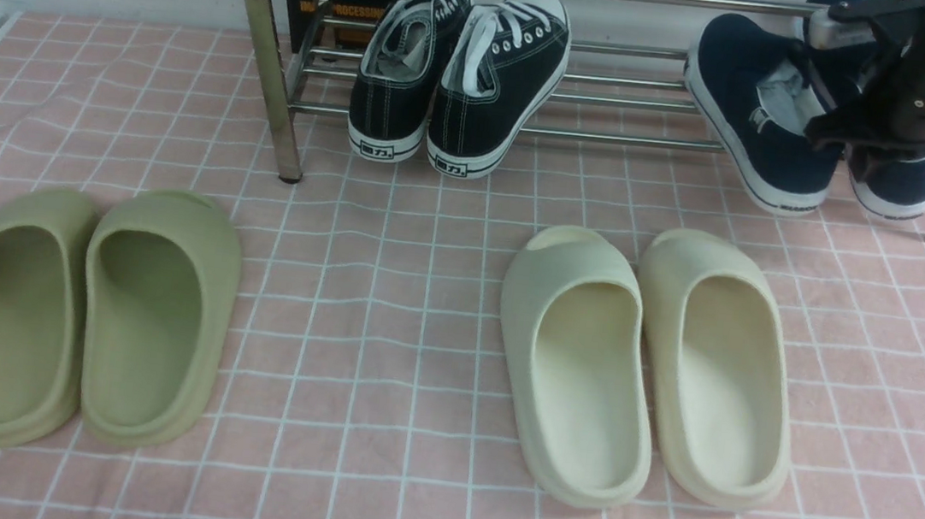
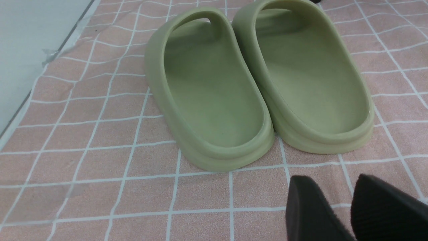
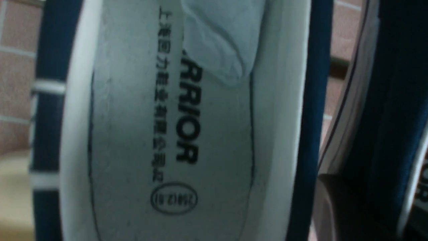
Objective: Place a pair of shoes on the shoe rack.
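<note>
As the right arm reached over the right end of the shoe rack (image 1: 264,58), the pair of shoes (image 1: 739,121) lay on its lower bars. They were beside the right post and well apart from the black sneakers (image 1: 464,79) nearer the left post.

Step in hand, by my reading: setting down, with release not yet confirmed. The right tool (image 1: 861,151) sat low over the pair, covering much of the right shoe. Its jaws were visible from the front, but the right wrist view, filled by one shoe's pale insole (image 3: 167,134), settled nothing. I could not tell whether it gripped or was free. The left tool (image 2: 347,211) hung low over the worktop (image 1: 391,286), near the heels of the olive slides (image 2: 260,83), its fingers a little apart and holding nothing.

Orientation: both navy shoes pointed toes towards the wall, with heels at the rack's front edge. The long axis ran front to back and sloped up to the toe, and the left shoe's toe was swung slightly leftward. Whether the heels touched the cloth could not be made out.

Next move, as judged: part the jaws if closed, then lift clear and draw back without catching the top rail or dragging a heel off the front bar.
</note>
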Action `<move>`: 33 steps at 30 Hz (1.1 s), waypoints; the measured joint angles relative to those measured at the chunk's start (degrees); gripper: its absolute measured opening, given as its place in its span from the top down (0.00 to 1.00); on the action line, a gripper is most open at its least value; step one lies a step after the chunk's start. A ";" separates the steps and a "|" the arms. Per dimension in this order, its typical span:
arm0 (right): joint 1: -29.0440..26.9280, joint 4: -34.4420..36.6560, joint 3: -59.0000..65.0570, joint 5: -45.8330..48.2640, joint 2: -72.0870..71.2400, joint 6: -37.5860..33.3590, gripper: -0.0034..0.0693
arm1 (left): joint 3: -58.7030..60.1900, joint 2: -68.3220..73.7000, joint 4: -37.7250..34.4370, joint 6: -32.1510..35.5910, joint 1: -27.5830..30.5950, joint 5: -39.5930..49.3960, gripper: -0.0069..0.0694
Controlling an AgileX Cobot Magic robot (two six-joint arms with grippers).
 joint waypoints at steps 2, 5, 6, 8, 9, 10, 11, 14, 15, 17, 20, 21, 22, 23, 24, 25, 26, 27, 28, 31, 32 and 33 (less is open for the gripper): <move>0.00 0.05 -1.32 0.77 0.85 0.00 0.93 | 0.00 0.00 0.00 0.00 0.00 0.00 0.60; 0.00 0.63 -2.76 1.99 1.14 -0.47 0.93 | 0.00 0.00 0.00 0.00 0.00 0.00 0.60; 0.00 1.09 -3.11 1.35 1.18 -1.37 0.93 | 0.00 0.00 0.00 0.00 0.00 0.00 0.60; 0.00 1.37 -3.22 0.69 1.33 -1.81 0.92 | 0.00 0.00 0.00 0.00 0.00 0.00 0.60; 0.00 1.54 -3.29 0.64 1.45 -2.08 0.90 | 0.00 0.00 0.00 0.00 0.00 0.00 0.60; 0.00 1.61 -3.40 0.64 1.52 -2.28 0.87 | 0.00 0.00 0.00 0.00 0.00 0.00 0.60; 0.00 1.61 -3.56 0.74 1.52 -2.45 0.84 | 0.00 0.00 0.00 0.00 0.00 0.00 0.60; 0.07 1.54 -3.67 2.25 1.33 -2.62 0.68 | 0.00 0.00 0.00 0.00 0.00 0.00 0.60; 0.07 1.54 -3.67 2.96 1.09 -2.62 0.64 | 0.00 0.00 0.00 0.00 0.00 0.00 0.60; 0.07 1.54 -3.67 4.54 -0.20 -2.62 0.51 | 0.00 0.00 0.00 0.00 0.00 0.00 0.60; 0.07 1.76 -3.47 4.36 -2.55 -2.52 0.43 | 0.00 0.00 0.00 0.00 0.00 0.00 0.60; 0.07 1.83 -3.12 4.47 -3.58 -2.40 0.42 | 0.00 0.00 0.00 0.00 0.00 0.00 0.60; 0.07 2.15 -2.10 4.73 -5.49 -2.07 0.41 | 0.00 0.00 0.00 0.00 0.00 0.00 0.60; 0.07 2.63 -0.76 4.80 -7.34 -1.89 0.42 | 0.00 0.00 0.00 0.00 0.00 0.00 0.60; 0.07 3.10 1.11 4.80 -9.43 -1.88 0.44 | 0.00 0.00 0.00 0.00 0.00 0.00 0.60; 0.07 3.38 3.51 4.76 -11.81 -1.73 0.48 | 0.00 0.00 0.00 0.00 0.00 0.00 0.60; 0.07 3.49 5.76 4.84 -14.37 -1.67 0.52 | 0.00 0.00 0.00 0.00 0.00 0.00 0.60; 0.07 3.49 8.90 4.76 -16.56 -1.68 0.56 | 0.00 0.00 0.00 0.00 0.00 0.00 0.60; 0.07 3.49 11.68 4.81 -18.78 -1.66 0.60 | 0.00 0.00 0.00 0.00 0.00 0.00 0.60; 0.07 3.66 22.01 4.81 -27.42 -1.52 0.78 | 0.00 0.00 0.00 0.00 0.00 0.00 0.60; 0.07 3.74 25.72 4.88 -29.76 -1.52 0.83 | 0.00 0.00 0.00 0.00 0.00 0.00 0.60; 0.07 4.01 29.44 4.88 -33.49 -1.52 0.90 | 0.00 0.00 0.00 0.00 0.00 0.00 0.60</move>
